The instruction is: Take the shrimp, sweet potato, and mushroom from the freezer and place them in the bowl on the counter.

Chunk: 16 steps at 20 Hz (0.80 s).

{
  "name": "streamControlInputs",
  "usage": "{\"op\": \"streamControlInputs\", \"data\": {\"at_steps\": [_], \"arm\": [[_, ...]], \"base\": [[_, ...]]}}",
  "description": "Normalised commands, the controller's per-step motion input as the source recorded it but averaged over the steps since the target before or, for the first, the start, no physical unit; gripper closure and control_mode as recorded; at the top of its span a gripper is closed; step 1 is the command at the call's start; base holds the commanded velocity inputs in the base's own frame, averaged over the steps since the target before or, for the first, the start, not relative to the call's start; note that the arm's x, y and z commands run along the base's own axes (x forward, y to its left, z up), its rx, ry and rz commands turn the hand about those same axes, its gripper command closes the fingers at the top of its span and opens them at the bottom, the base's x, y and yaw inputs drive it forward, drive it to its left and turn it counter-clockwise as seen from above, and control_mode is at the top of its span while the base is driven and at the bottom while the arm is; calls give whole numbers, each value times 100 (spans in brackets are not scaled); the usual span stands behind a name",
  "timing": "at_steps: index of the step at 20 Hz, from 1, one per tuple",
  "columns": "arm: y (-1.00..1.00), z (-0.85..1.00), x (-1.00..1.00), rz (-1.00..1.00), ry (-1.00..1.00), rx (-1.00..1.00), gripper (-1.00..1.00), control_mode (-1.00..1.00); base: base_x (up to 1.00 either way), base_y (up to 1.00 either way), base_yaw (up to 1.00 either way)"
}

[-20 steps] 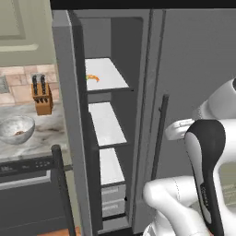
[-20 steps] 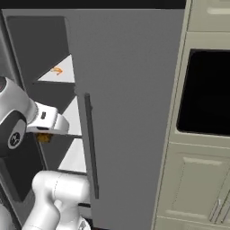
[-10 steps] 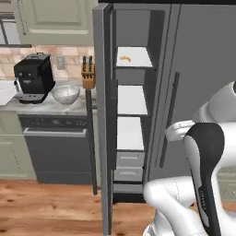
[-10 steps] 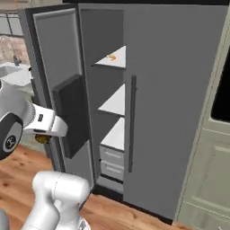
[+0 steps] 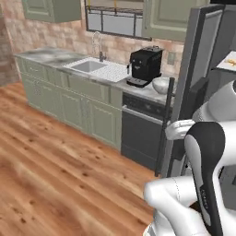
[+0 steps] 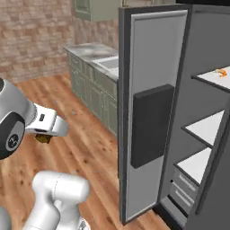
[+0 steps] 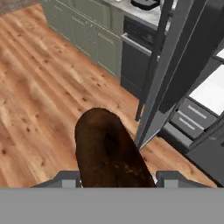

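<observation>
The gripper (image 7: 118,177) clamps a brown sweet potato (image 7: 107,151) above the wood floor. Beyond stands the open freezer door (image 6: 150,112), with the shrimp (image 6: 220,72) shelved inside. Swinging toward the far bowl (image 5: 162,85), the potato could clip that door and slip free.

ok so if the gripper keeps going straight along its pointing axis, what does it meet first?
Probably the wood floor, left of the open freezer door. The gripper holds a brown lump that blocks the centre line, so depth is unclear.
</observation>
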Motion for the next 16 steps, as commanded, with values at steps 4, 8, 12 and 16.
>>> {"op": "streamControlInputs", "data": {"at_steps": [4,8,12,16], "arm": [[0,0,0,0,0,0,100,100],[0,0,0,0,0,0,100,100],[0,0,0,0,0,0,100,100],[0,0,0,0,0,0,100,100]], "base": [[30,57,33],[94,53,-10],[93,85,-37],[77,85,-64]]}}
